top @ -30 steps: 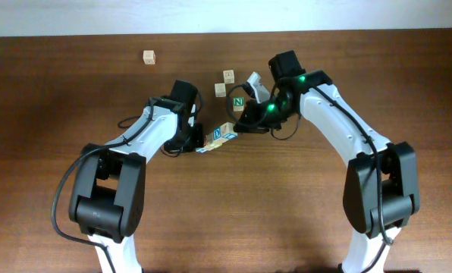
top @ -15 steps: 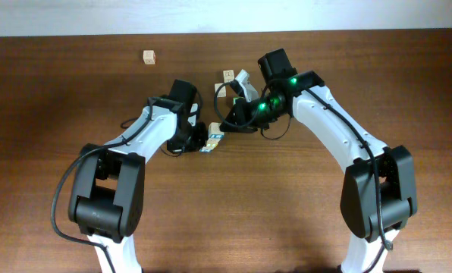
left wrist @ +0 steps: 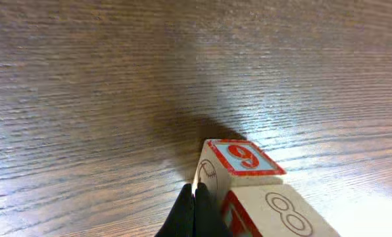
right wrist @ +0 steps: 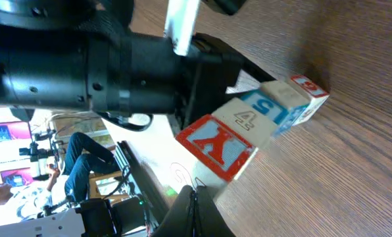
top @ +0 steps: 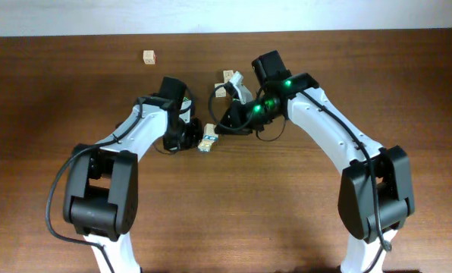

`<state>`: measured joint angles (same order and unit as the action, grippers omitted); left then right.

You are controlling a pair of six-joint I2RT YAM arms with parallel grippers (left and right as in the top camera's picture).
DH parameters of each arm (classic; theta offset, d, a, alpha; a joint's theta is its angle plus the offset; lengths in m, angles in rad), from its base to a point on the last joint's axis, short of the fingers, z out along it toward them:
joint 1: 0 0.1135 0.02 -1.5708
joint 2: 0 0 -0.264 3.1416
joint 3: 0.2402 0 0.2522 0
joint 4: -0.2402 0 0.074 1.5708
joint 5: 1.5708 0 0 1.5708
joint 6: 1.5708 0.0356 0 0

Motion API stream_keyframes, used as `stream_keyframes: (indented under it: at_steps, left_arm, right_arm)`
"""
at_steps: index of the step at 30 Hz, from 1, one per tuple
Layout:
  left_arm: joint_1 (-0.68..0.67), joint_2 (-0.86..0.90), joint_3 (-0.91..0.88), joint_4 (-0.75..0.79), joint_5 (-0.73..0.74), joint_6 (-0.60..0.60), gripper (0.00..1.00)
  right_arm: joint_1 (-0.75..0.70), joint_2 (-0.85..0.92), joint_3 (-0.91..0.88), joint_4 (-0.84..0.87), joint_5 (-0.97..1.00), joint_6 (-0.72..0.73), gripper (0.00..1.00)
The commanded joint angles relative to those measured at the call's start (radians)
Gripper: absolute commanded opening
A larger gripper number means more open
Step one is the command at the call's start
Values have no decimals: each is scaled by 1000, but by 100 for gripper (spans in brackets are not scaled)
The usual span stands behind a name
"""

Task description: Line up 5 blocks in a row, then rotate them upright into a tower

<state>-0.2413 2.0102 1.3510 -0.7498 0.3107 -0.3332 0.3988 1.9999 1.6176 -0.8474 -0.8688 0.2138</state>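
1. Left end effector (left wrist: 195, 209) was closed on nothing, its tips touching the side of the red 6 block (left wrist: 241, 158) at one end of the row of blocks (top: 208, 139).
2. My right end effector (right wrist: 196, 205) was likewise closed and empty, against the red Y block (right wrist: 216, 148) at the row's other end.
3. That row stood tilted up on its end between my two arms, its long axis running from one end effector toward the other.
4. I judged the left arm better placed for the next turn.
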Motion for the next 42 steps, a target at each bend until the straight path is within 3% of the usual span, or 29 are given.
stream_keyframes:
  at_steps: [1, 30, 42]
  left_arm:
    - [7, -24, 6, 5, 49, 5, 0]
    - [12, -24, 6, 11, 48, 5, 0]
    - [153, -24, 6, 13, 48, 5, 0]
  right_arm:
    - [22, 52, -28, 0, 95, 9, 4]
    - [68, 52, -28, 108, 122, 76, 4]
    - [68, 52, -28, 108, 122, 76, 4]
